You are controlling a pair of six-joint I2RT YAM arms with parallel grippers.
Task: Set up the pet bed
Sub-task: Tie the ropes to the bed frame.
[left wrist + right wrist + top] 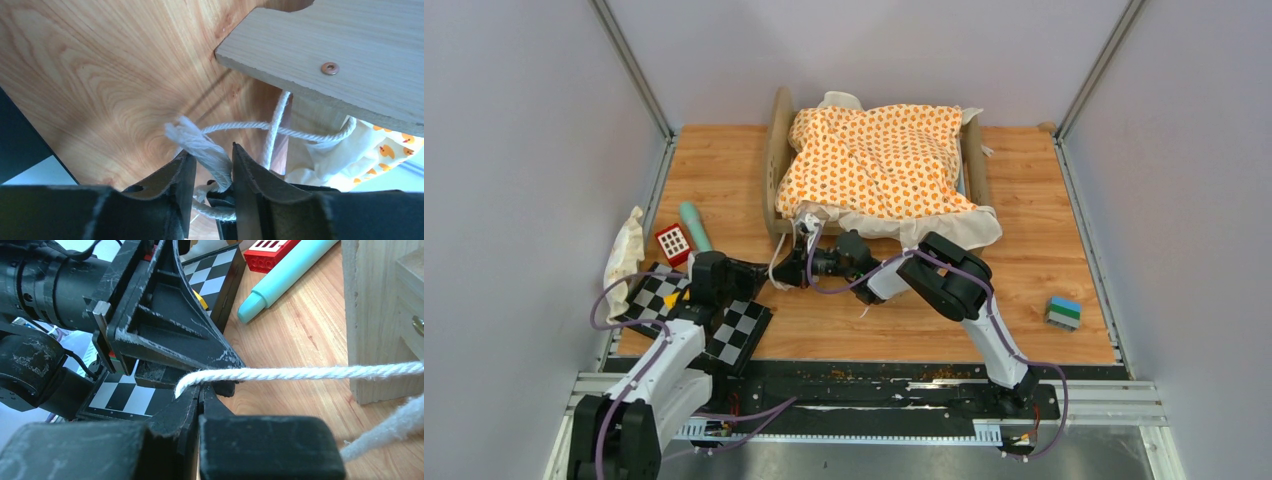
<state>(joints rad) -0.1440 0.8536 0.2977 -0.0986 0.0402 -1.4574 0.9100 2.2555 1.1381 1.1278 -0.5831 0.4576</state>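
Surface: wood-grain table [1044, 230] between grey walls.
Pet bed: the pet bed [776, 160] stands at the far middle, with one orange-print cushion [874, 160] draped over it.
Left side: one red brick [672, 241], one teal stick [695, 226], one white cloth [625, 250], one chequered board [742, 332].
Right side: one striped block [1063, 312], well apart.
In the way: both arms crowd the bed's near left corner.
Left gripper [210, 150]: jaws part-way apart around a frayed cord [200, 145]; I cannot tell whether it is pinched.
Right gripper [200, 390]: clamped on a taut cord [310, 372].

Frayed cord [197, 142] between left claw [211, 159]
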